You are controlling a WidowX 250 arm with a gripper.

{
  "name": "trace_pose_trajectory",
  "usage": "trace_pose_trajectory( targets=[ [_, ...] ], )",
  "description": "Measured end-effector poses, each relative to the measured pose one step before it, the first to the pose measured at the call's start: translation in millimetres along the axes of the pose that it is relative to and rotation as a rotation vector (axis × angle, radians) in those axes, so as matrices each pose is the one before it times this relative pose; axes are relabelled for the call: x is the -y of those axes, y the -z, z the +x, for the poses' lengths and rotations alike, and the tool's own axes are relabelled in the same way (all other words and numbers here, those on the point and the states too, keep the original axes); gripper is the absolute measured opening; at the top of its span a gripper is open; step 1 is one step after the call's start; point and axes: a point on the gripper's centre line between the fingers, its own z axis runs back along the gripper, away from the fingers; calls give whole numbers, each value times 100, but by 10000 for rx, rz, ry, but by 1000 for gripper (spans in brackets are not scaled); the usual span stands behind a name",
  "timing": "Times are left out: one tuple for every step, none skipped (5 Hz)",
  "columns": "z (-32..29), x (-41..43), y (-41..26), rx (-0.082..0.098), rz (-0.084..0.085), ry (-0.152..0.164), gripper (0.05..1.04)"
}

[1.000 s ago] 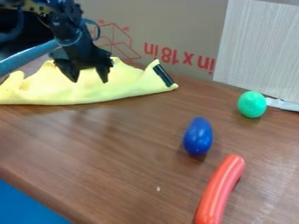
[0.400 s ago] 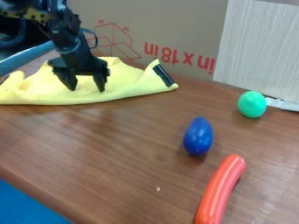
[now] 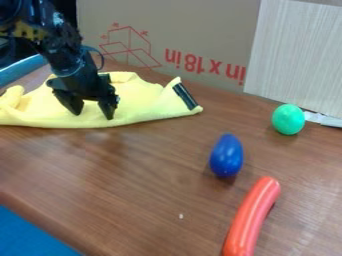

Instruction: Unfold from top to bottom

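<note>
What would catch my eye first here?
Probably the bright yellow cloth, rumpled along the table's far left, with the black gripper over it, fingers apart. Then the blue egg-shaped object right of centre, and the red sausage-like piece nearer the camera.

From a fixed spot above the table (image 3: 140, 180), the camera is looking down at a slant, facing across the wood toward the cardboard (image 3: 207, 30) that is standing behind the jaws of the gripper (image 3: 93, 116). It is aiming at a patch nearer to itself than the jaws and off to their right in the view, so they are sitting upper left of centre. It is viewing from fairly close, its lower edge cropping the red sausage (image 3: 252, 215) in front of the jaws.
</note>
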Motion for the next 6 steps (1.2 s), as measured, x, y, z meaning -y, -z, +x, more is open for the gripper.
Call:
trace_pose_trajectory(
  targets=[
    [-1753,71,-646,-155,-145,368,999],
    [-2165,339,-904,-204,-283,371,999],
    [-2461,347,-984,-311,-263,387,999],
    [-1856,393,-623,-91,-173,364,999],
    [-1954,459,-539,-38,-234,381,999],
    [-1078,85,-449,76,-53,384,999]
  ],
)
